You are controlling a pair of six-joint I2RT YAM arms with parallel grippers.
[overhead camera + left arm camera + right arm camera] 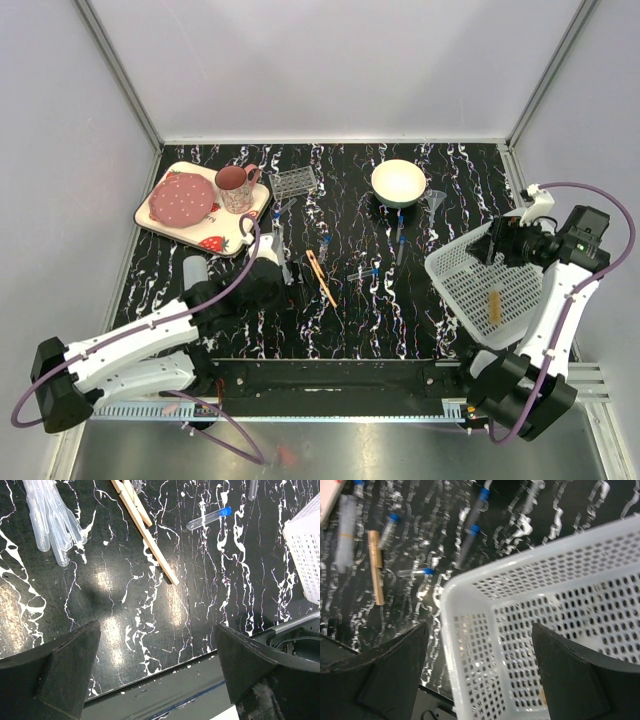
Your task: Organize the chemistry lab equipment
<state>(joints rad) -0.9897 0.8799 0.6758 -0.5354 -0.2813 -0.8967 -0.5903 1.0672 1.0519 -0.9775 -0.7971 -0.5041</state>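
Spread and empty, the left end effector [157, 655] hangs over the counter [200, 595] near the pipettes [52, 520], wooden sticks [145, 535] and blue-capped tube [209, 518], seemingly to pick one, while the right end effector [480, 677], likewise spread, hovers above the white basket [545, 555], apparently meant to collect them.

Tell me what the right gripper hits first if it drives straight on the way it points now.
Most likely the white perforated plastic basket. Its corner wall fills the space ahead of the right gripper, whose jaws stand open. How far off it lies is hard to judge.
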